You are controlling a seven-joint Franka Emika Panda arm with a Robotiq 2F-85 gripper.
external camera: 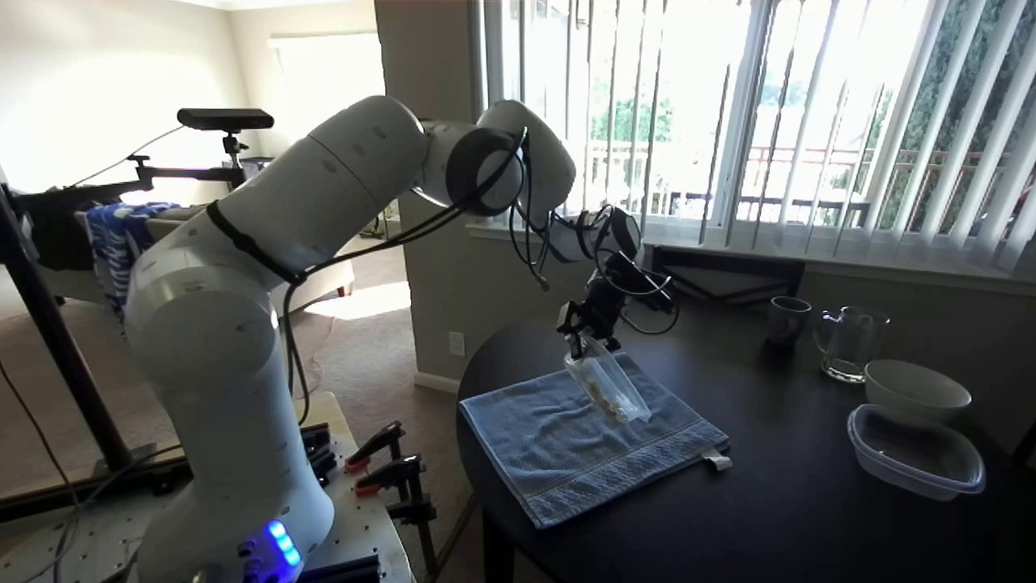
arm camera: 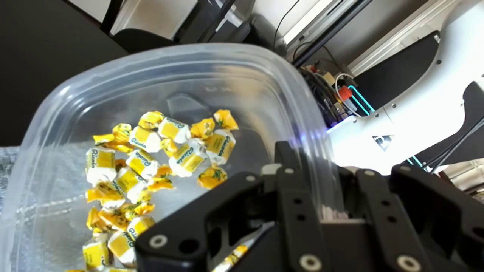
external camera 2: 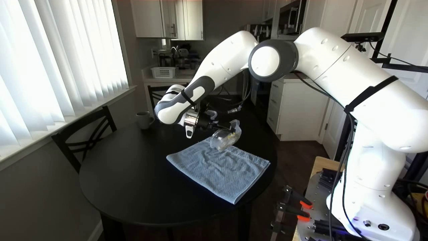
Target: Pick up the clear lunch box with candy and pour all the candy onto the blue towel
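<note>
While the dark table (external camera: 769,518) stands right of the robot base (external camera: 243,510) in an exterior view, the blue towel (external camera: 558,457) lies rumpled on the table's left side. Gripper (arm camera: 317,166) closed, one wall of the clear lunch box (arm camera: 246,146) pinched in it. Box tilted over the towel, contact unclear; wrapped candy (arm camera: 189,156) inside, gathered toward its lower end.

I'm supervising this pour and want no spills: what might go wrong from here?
The clear lunch box might twist or slip, since the pincer grips it by one wall. The candy, bunched in the tilted box, could tumble out at once and bounce off the blue towel onto the table.
</note>
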